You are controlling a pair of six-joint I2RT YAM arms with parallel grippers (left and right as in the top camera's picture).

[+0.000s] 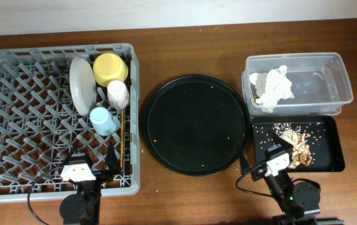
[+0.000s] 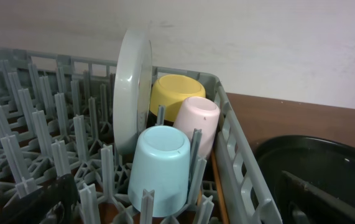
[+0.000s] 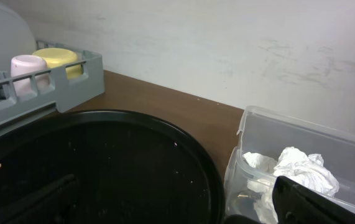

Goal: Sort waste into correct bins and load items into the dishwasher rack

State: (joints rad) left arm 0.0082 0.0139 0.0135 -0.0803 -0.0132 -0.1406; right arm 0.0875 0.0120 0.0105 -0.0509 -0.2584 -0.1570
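I'm seeing the grey rack (image 1: 59, 51) looking like matt moulded plastic, the tub (image 1: 319, 84) showing clear and glossy, the napkin (image 1: 272, 87) lying as crumpled paper (rough-looking), the table (image 1: 191, 50) showing dark wood grain.

Looks like a robotics lab bench staged as a mock dish station. Bare brown wooden table (image 1: 228, 44) against a plain white wall (image 1: 178, 12) at 12 o'clock. Grey dishwasher rack (image 1: 22, 106) set straight on the tabletop at 9, round black tray (image 1: 194, 122) at centre, clear tub (image 1: 319, 84) and shallow black tray (image 1: 328, 156) at 3. Left arm base (image 1: 78, 209) and right arm base (image 1: 303, 197) at the 6 o'clock edge.
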